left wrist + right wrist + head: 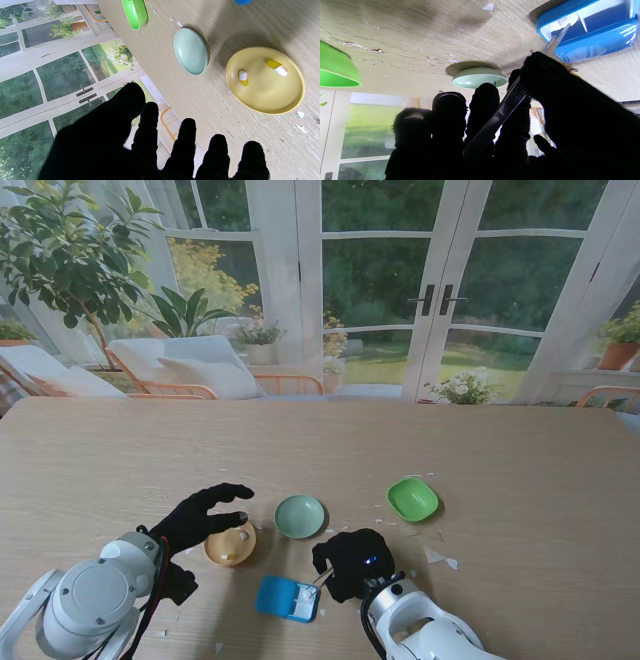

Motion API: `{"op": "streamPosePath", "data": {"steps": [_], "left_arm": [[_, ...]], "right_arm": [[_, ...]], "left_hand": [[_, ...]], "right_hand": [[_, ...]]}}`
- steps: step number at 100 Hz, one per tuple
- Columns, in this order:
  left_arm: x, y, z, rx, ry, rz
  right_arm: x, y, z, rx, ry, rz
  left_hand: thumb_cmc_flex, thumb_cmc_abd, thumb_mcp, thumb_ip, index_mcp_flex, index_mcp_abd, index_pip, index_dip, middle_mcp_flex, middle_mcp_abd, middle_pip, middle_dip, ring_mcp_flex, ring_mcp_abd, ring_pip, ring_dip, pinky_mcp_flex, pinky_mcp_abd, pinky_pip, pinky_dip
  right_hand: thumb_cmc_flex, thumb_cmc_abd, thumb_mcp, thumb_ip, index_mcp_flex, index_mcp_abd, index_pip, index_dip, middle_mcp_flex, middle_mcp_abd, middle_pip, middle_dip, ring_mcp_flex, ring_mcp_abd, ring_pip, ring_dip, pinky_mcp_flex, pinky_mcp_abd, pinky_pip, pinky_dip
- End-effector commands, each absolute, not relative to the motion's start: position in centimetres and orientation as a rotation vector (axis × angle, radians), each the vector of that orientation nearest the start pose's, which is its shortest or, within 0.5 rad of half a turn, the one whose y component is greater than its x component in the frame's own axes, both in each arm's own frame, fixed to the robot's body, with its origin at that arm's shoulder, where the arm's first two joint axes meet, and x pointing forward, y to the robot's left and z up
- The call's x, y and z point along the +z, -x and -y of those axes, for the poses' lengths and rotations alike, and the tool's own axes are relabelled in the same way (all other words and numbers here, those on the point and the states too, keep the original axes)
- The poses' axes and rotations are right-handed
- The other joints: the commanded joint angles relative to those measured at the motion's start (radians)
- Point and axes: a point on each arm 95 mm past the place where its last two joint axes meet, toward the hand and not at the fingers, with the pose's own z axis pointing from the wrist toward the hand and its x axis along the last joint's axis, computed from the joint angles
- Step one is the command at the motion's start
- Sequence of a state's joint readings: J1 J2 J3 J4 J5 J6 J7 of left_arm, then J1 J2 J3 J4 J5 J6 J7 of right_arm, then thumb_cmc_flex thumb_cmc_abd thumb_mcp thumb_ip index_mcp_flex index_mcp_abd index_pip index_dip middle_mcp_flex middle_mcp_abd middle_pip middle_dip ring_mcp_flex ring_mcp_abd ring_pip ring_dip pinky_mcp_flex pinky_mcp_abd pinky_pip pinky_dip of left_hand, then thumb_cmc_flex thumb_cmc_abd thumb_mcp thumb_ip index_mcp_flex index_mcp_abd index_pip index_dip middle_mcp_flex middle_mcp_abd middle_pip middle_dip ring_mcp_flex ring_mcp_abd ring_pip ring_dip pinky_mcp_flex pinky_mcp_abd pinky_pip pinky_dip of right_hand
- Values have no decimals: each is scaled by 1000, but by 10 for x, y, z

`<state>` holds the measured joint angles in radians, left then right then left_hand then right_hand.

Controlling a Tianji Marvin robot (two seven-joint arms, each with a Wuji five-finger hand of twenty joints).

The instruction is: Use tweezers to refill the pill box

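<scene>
Fingers of our left hand (200, 517) are spread apart and hold nothing; it hovers near the desk's (120, 470) near edge, on the left, with its fingertips (187, 127) over the rim of the yellow dish (230, 545). In that dish the left wrist view shows two capsules (277, 68), each half yellow and half white, lying apart from each other. Just right of the yellow dish sits a pale green dish (300, 516), a little farther from us. Nearer to us than both dishes, close to the desk's near edge, lies the blue pill box (288, 598), open, with white compartments showing. Right of the box is our right hand (352, 562), its thumb and fingers clamped on the tweezers (500, 113). The tweezers slant toward the box and their tips (318, 579) are at its far compartment; we cannot tell whether they hold a pill. Farther right and farther from us stands a bright green dish (413, 499). Small white scraps (437, 558) lie scattered on the desk around it.
</scene>
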<state>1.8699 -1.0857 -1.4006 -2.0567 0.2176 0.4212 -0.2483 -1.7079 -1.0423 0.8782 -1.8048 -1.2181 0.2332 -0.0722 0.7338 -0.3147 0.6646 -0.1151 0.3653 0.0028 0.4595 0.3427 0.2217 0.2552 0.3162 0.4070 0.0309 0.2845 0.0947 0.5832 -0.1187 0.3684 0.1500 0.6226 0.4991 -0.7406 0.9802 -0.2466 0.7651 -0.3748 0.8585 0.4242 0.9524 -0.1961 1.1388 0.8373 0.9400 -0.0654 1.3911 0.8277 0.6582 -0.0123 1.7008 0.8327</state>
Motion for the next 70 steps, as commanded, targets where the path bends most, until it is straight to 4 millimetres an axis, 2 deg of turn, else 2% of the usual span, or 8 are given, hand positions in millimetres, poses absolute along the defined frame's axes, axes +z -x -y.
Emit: {"op": "streamPosePath", "data": {"steps": [1,35,70], "left_arm": [[-281,-319,4,-1642,2280,-1115],[-280,-319,4,-1647,2274,-1118],[-279,-317,3,-1672,2207,-1145]], "right_arm": [[-352,-287,-111,1461,-1013,-1712],[-339,-297,-118,1530,-1042,-1641],[-329,-340,-149,1621,-1089,-1533]], "left_hand": [[3,8,-19,30,-32,-40,8,-11,-11,-48,5,-1,-24,-26,-15,-10,6,-31,-23,-14],[2,9,-19,29,-30,-40,9,-11,-12,-48,4,-2,-24,-27,-16,-11,7,-31,-24,-15],[2,6,-17,31,-21,-38,8,-11,-13,-47,1,-5,-24,-31,-18,-16,6,-30,-26,-18]], "right_hand": [[-21,5,7,38,-8,-12,14,-3,-10,-13,-4,-2,-15,3,5,10,-12,-29,39,24],[-26,27,-4,42,5,-26,16,0,-11,-7,-3,-2,-17,10,1,11,-15,-28,37,26],[-16,21,-4,45,12,-20,19,2,-10,-3,-2,-2,-17,14,0,11,-18,-22,38,30]]}}
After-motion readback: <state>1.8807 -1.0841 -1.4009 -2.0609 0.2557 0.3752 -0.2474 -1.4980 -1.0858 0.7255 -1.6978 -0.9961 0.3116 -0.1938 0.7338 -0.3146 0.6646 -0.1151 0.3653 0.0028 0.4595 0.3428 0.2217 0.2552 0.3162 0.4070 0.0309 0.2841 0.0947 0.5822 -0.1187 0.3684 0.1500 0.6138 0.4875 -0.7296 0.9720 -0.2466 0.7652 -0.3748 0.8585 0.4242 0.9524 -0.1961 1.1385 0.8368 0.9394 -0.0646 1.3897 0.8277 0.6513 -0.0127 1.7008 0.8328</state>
